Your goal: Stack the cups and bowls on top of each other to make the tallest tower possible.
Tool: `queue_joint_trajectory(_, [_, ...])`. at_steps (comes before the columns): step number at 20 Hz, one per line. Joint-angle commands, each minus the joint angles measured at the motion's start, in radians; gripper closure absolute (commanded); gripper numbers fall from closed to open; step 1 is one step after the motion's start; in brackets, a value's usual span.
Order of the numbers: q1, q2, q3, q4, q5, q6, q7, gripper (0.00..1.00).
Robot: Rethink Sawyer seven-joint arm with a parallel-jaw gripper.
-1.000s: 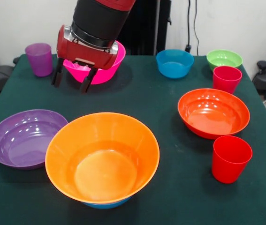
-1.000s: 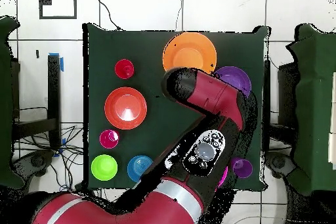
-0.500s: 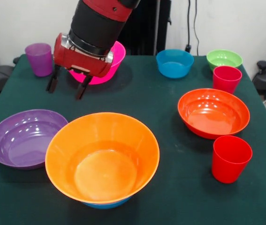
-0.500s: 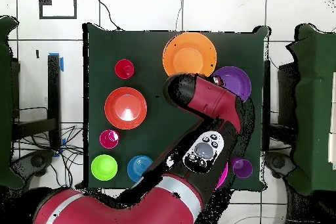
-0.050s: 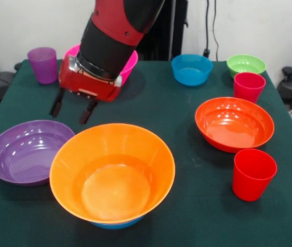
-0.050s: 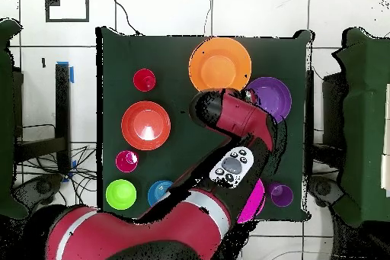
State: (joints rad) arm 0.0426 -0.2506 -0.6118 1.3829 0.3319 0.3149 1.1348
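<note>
My hand (image 5: 71, 109) hangs spread and empty over the green surface (image 5: 176, 108), between the pink bowl (image 5: 127, 64) behind it and the purple bowl (image 5: 26, 151). The orange bowl (image 5: 113, 172), nested on a blue one, sits just beside.

You see six bowls (image 5: 113, 175) in the open, a seventh blue one (image 5: 116, 224) under the orange, three cups (image 5: 253, 174), one pincer (image 5: 71, 109).
</note>
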Motion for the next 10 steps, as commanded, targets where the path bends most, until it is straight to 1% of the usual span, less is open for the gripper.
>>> queue_joint_trajectory(1, [0.047, 0.130, 0.073, -0.027, -0.021, -0.049, 0.247, 0.00])
queue_joint_trajectory(2, [0.053, 0.138, 0.066, -0.028, -0.014, -0.033, 0.254, 0.00])
queue_joint_trajectory(6, [0.063, 0.162, 0.060, -0.030, 0.002, -0.027, 0.273, 0.00])
queue_joint_trajectory(10, [0.068, 0.177, 0.058, -0.033, -0.010, -0.028, 0.278, 0.00])
